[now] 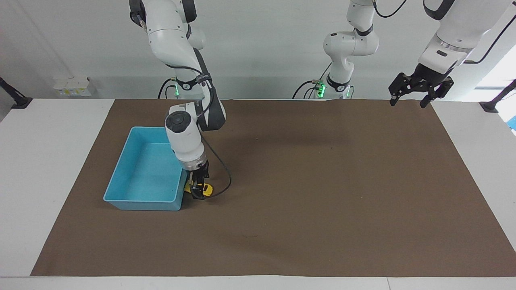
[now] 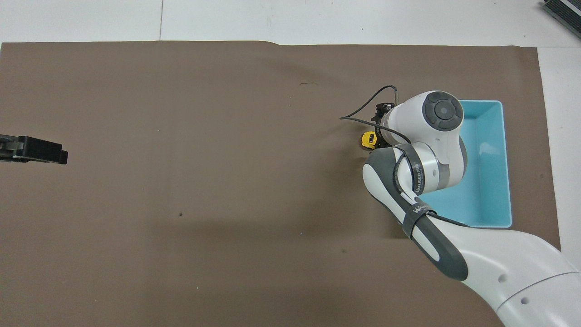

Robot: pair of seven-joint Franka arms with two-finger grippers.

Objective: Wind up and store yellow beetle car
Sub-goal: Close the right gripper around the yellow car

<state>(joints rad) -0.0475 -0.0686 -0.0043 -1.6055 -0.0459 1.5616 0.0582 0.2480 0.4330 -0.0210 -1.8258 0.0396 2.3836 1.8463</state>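
1. facing view: i see my right gripper [image 1: 196, 191] down at the yellow beetle car [image 1: 206, 189] on the mat, fingers apart around it, just beside the blue bin [image 1: 141, 199]; my left gripper [image 1: 415, 89] waits open.
2. overhead view: car's nose [image 2: 368, 139] peeks from under my right wrist.

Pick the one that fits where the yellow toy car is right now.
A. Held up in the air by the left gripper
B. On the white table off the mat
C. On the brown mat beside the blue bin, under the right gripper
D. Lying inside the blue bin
C: the yellow toy car sits on the brown mat just outside the blue bin, with the right gripper down over it.
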